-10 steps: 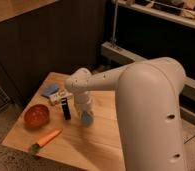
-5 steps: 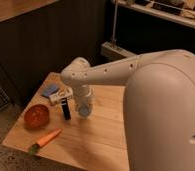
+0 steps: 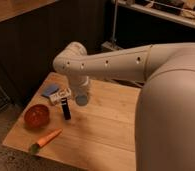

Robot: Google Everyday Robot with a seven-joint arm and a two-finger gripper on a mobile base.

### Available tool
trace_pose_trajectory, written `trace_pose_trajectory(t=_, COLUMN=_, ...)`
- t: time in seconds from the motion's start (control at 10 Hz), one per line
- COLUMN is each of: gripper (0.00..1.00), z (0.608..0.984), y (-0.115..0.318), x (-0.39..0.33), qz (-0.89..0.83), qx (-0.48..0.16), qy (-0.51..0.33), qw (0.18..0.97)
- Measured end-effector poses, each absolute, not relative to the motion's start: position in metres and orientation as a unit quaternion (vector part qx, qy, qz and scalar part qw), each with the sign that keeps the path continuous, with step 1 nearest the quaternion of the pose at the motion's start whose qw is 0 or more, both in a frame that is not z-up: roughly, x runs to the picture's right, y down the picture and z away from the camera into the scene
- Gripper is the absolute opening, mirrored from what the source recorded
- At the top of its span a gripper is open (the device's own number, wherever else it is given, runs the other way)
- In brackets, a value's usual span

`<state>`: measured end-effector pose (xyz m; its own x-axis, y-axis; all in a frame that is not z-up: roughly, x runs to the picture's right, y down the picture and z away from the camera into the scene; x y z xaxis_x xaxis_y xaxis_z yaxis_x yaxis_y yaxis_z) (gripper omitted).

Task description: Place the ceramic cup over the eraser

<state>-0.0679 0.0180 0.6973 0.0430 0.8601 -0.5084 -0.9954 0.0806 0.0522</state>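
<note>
Cup (image 3: 82, 101) higher, perhaps in end effector (image 3: 81, 95)

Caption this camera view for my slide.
Robot hand holding ceramic cup over the wooden table, near the upright eraser.

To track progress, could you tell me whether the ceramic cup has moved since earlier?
Yes: the ceramic cup, under the gripper, rose in view and edged toward the eraser.

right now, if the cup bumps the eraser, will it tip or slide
Likely tips: the eraser stands upright on a narrow end, tall for its base. It looks small, so it is probably light and easily knocked. The gripper hangs close beside it, at the ceramic cup.
</note>
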Motion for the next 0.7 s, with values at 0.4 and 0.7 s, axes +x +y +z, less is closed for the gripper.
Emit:
trace_pose_trajectory(t=0.4, gripper=0.0, z=0.679, y=-0.003, x=-0.095, qz=0.654, qx=-0.176, qy=0.18, qw=0.713)
trace_pose_trajectory(t=0.7, gripper=0.0, z=0.676, y=-0.004, x=-0.112, qz=0.645, qx=-0.199, qy=0.167, qw=0.718)
